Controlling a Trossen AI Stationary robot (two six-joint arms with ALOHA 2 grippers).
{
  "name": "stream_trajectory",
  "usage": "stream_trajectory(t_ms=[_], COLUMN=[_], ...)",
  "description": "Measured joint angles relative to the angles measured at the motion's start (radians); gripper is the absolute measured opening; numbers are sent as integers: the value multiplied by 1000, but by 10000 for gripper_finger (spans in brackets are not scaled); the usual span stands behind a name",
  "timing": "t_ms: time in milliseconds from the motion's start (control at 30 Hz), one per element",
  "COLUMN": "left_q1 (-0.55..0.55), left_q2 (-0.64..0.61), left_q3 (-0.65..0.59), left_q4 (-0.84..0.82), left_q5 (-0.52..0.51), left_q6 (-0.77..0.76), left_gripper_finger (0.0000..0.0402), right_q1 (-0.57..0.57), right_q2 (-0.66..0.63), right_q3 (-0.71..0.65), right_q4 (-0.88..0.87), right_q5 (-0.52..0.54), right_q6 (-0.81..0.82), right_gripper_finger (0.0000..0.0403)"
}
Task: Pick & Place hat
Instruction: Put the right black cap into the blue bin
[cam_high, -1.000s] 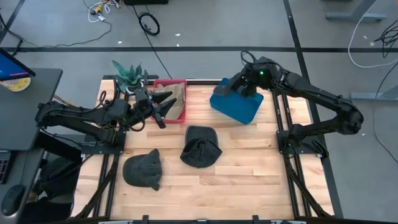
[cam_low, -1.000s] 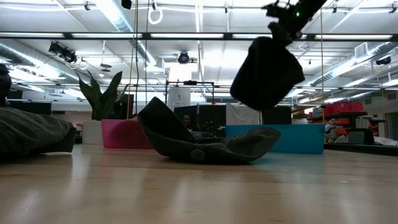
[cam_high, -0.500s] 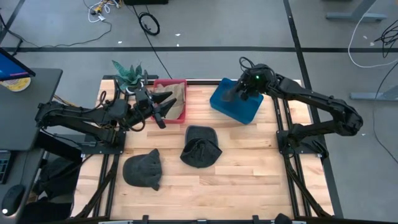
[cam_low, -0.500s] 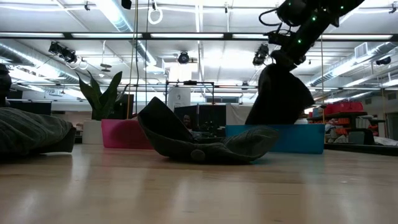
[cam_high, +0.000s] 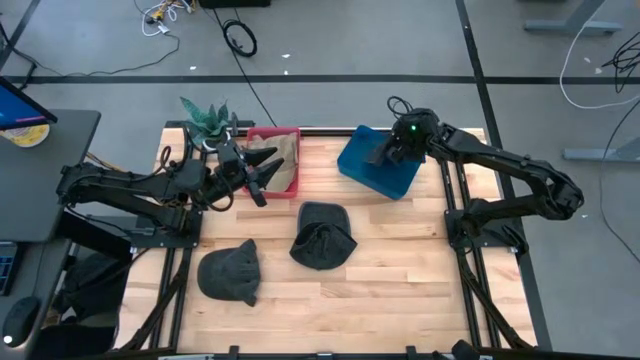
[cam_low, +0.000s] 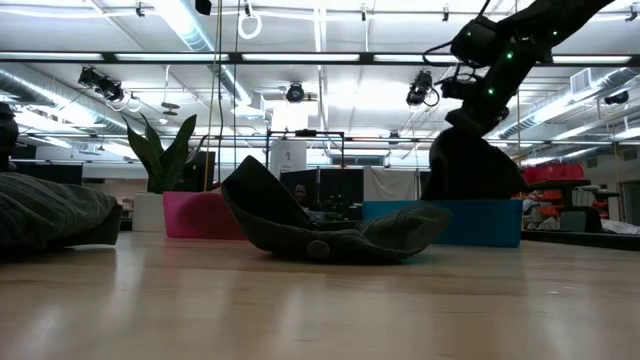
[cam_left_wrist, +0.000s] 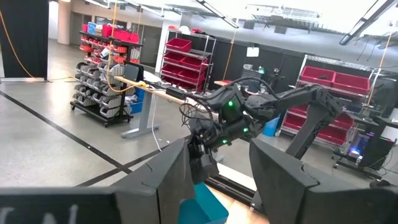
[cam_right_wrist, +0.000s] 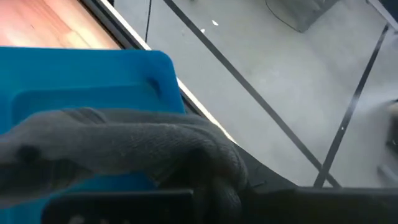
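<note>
The right gripper (cam_high: 388, 154) clenches a grey hat (cam_right_wrist: 124, 152) directly above the blue bin (cam_high: 377, 170); the left gripper (cam_high: 268, 170) waits, fingers parted.

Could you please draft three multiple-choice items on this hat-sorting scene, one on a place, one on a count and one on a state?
1. Where is the right gripper?
A. over the blue bin
B. over the pink bin
C. over the potted plant

2. How many dark hats lie loose on the table?
A. one
B. two
C. four

3. What is the right gripper doing?
A. hanging open
B. shut, holding nothing
C. shut on a dark hat

Key: 1 A, the high view shows it above the blue bin. 2 B, two lie on the wood. 3 C, the hat hangs from its fingers into the bin.
</note>
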Motion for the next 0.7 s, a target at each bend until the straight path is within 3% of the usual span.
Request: stream_trajectory(t_ms=[500, 700], left_q1=[0, 0], left_q2=[0, 0], left_q3=[0, 0], left_q4=[0, 0], left_q5=[0, -1], left_q6=[0, 0], left_gripper_finger=[181, 181], right_q1=[-1, 7], right_q2=[0, 0], right_q3=[-113, -113], right_q4=[125, 222], right_q5=[-18, -113], right_q6=[-102, -106], right_gripper_finger=[27, 25])
